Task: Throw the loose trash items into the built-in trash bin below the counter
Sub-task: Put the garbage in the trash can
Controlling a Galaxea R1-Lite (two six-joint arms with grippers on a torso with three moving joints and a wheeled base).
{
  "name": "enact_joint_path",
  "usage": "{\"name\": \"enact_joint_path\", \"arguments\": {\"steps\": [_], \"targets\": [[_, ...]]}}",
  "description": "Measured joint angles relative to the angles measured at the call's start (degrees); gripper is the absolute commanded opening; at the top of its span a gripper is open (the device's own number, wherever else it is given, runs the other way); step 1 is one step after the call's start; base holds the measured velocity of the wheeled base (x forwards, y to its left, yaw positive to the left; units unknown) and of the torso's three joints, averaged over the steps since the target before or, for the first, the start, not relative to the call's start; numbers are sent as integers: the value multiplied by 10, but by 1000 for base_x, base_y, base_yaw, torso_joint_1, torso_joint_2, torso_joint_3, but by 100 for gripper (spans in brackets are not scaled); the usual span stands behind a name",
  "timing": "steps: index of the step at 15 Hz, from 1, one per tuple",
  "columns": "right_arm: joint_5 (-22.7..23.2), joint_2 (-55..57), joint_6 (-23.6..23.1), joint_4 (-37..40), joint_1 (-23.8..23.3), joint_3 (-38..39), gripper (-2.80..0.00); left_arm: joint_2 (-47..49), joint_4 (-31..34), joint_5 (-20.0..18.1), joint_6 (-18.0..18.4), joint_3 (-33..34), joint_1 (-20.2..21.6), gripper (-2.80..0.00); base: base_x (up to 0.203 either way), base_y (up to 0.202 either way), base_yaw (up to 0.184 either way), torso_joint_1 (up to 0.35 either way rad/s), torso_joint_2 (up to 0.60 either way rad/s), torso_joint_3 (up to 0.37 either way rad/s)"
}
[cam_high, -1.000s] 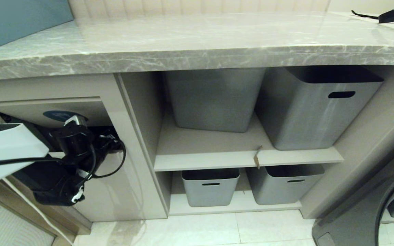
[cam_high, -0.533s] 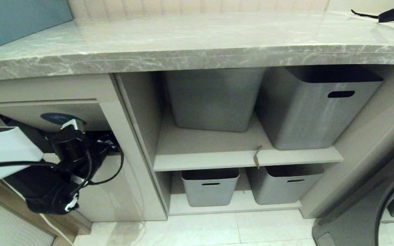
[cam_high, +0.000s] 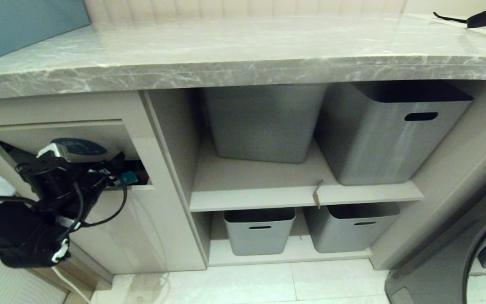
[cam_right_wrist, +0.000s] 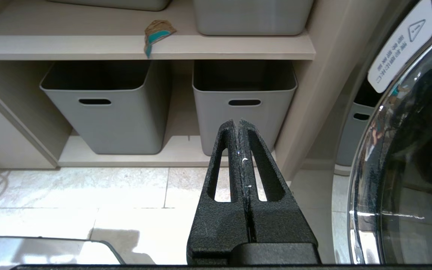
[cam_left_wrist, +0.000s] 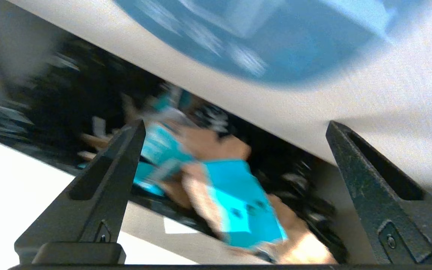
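Teal-brown scraps blurred inside bin slot, left gripper jaws wide apart, right gripper jaws closed.

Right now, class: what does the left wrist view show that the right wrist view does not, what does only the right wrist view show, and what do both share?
Only the left wrist view: the open left gripper facing the bin flap, its blue sticker, and teal-and-brown scraps in the opening below. Only the right wrist view: the shut right gripper, two lower grey tubs, floor tiles, and a washer door. Shared: torn teal-sided cardboard; the right wrist view shows one scrap on the shelf edge.
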Motion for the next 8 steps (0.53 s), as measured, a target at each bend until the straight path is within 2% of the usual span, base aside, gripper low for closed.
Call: {"name": "enact_joint_path", "arguments": {"steps": [3, 8], "targets": [[0, 0, 0, 0, 0, 0, -280, -26, -1, 0, 1, 30, 18, 0, 0, 0, 0, 0, 0, 0], [0, 0, 0, 0, 0, 0, -280, -99, -10, 0, 5, 132, 30, 0, 0, 0, 0, 0, 0, 0]]}}
